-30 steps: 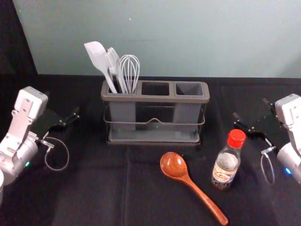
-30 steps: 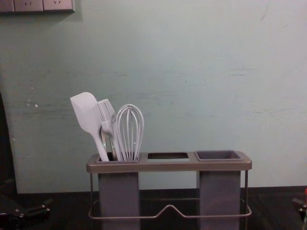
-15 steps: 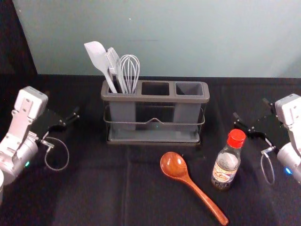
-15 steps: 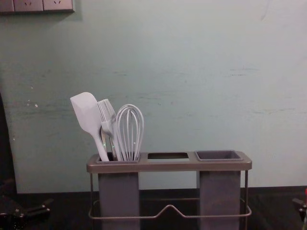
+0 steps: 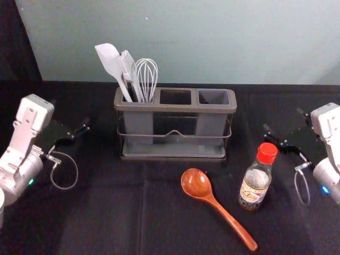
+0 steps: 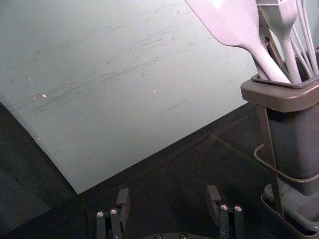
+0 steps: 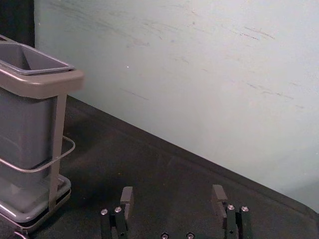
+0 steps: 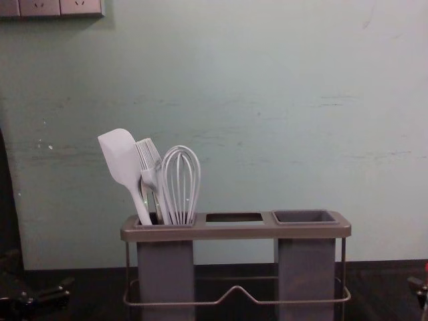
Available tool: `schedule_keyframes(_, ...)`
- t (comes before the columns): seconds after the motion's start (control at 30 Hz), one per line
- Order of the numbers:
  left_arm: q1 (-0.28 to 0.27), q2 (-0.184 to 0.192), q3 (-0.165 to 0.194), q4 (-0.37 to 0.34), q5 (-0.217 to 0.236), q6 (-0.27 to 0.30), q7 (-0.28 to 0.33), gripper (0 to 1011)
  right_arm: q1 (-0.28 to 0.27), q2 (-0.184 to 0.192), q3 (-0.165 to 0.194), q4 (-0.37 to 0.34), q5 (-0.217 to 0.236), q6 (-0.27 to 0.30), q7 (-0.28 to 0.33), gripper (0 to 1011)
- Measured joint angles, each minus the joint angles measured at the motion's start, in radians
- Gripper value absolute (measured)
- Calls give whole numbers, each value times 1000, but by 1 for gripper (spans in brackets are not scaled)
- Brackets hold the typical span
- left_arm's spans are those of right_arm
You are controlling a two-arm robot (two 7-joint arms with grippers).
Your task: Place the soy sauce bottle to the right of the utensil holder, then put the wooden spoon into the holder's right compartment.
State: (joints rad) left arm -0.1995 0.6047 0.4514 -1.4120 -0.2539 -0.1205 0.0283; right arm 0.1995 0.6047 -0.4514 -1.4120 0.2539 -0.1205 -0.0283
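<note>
Spoon (image 5: 196, 183), glossy, lies near bottle (image 5: 255, 187), seemingly glass, between left end effector (image 5: 70, 113) and right end effector (image 5: 283, 120), both wide.

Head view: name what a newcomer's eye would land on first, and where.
Probably the soy sauce bottle's red cap, vivid against the black cloth, right of centre. Next, the glossy wooden spoon to its left, bowl toward the utensil holder. Then the pale spatula and whisk rising from the holder's left compartment.
</note>
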Motion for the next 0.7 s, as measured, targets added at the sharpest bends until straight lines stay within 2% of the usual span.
schedule_keyframes(0.7, 0, 0, 0, 0, 0, 0, 0, 1005, 0, 0, 0, 0, 0, 0, 0, 1002)
